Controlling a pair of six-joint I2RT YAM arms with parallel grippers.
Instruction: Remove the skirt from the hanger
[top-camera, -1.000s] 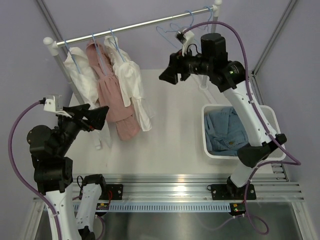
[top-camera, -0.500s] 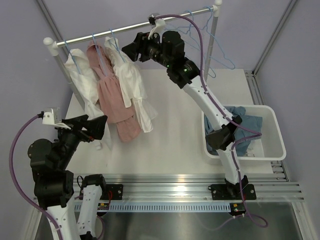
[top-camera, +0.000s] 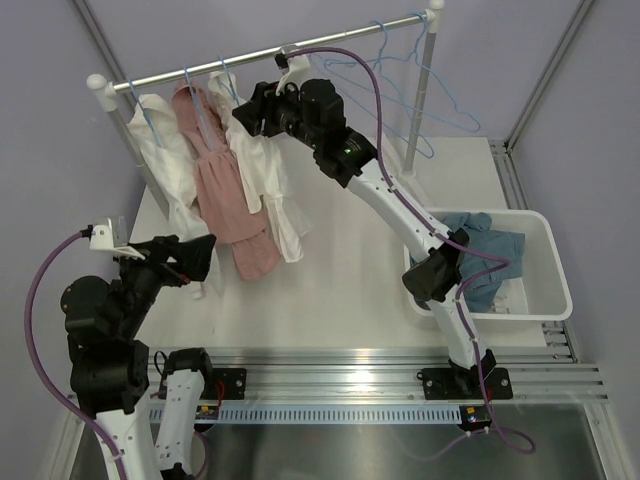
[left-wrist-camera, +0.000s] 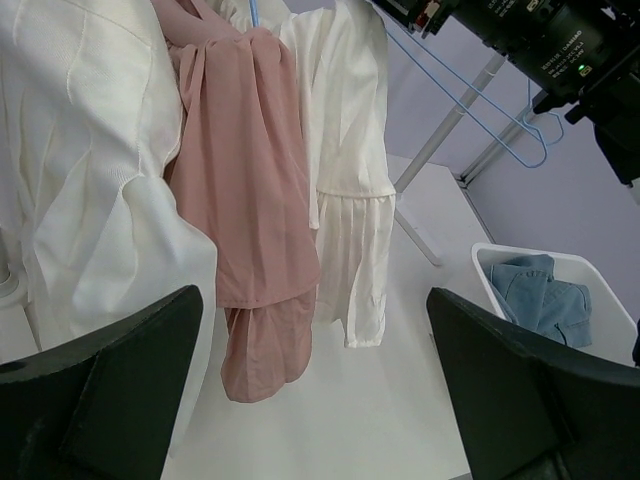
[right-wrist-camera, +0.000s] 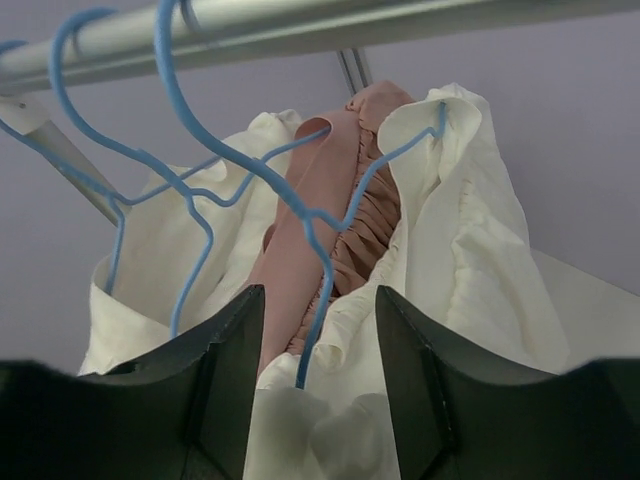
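Three garments hang on blue hangers from the rail (top-camera: 270, 50): a white one (top-camera: 165, 160), a pink one (top-camera: 215, 185) and a cream one with a gathered top that I take for the skirt (top-camera: 262, 165). My right gripper (top-camera: 245, 118) is up at that cream garment's top, just under the rail. It is open. In the right wrist view the right gripper (right-wrist-camera: 320, 370) has the hanger wire (right-wrist-camera: 310, 260) and cream cloth (right-wrist-camera: 470, 250) between its fingers, not pinched. My left gripper (top-camera: 195, 255) stands wide open in front of the clothes' lower part, and the left gripper (left-wrist-camera: 315, 385) holds nothing.
Several empty blue hangers (top-camera: 400, 75) hang at the rail's right end. A white bin (top-camera: 545, 260) at the right holds blue denim (top-camera: 470, 265). The rail's posts stand at the table's back left and back right.
My right arm has swung left along the rail, from the empty hangers to the cream garment's top, and its jaws have narrowed somewhat. The left arm has barely moved.
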